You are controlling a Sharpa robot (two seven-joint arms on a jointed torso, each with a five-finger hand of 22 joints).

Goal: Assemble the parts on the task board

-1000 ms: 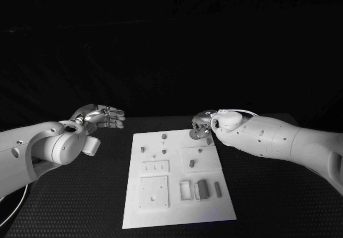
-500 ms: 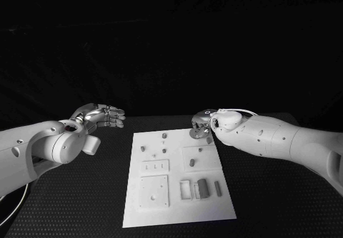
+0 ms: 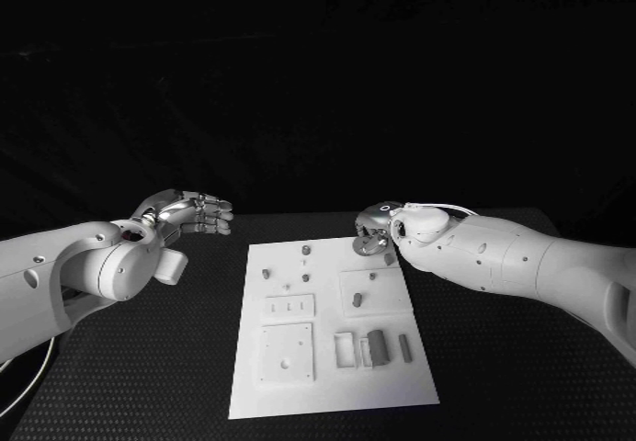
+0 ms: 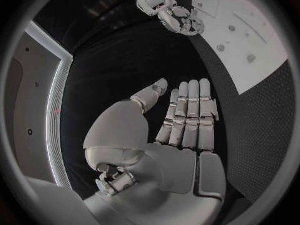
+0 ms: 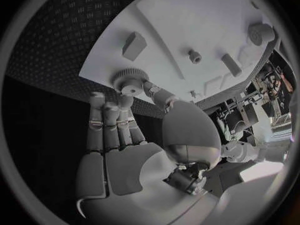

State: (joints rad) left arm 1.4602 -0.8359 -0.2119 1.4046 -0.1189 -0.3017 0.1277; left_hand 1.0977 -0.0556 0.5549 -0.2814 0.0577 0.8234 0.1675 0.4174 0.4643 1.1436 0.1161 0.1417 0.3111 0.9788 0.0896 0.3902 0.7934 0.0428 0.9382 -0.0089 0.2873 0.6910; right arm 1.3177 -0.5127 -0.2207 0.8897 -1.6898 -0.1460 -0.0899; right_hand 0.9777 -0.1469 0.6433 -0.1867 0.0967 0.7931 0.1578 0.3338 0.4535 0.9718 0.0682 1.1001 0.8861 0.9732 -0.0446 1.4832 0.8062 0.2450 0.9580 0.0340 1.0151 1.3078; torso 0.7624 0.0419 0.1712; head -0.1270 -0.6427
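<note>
A white task board lies in the middle of a black table, with two white robot arms reaching in from either side; no brand, label or writing can be read anywhere on the board or the arms

At the board's far right corner the right hand sits low over a round, ridged gear — the right wrist view shows the thumb and a fingertip touching the gear's hub while the other fingers lie straight beside it; whether the gear is truly pinched or only touched cannot be told

The left hand hovers above the bare table, well apart from the board's far left corner; its fingers lie straight and close together, the thumb held off to one side, and it holds nothing

On the board, small grey pegs stand in the far half, between the two hands; toward the near edge a raised square plate sits on the left, and beside it on the right are shallow rectangular pockets — a dark grey block rests in one of them, with a slimmer grey bar lying just to its right
</note>
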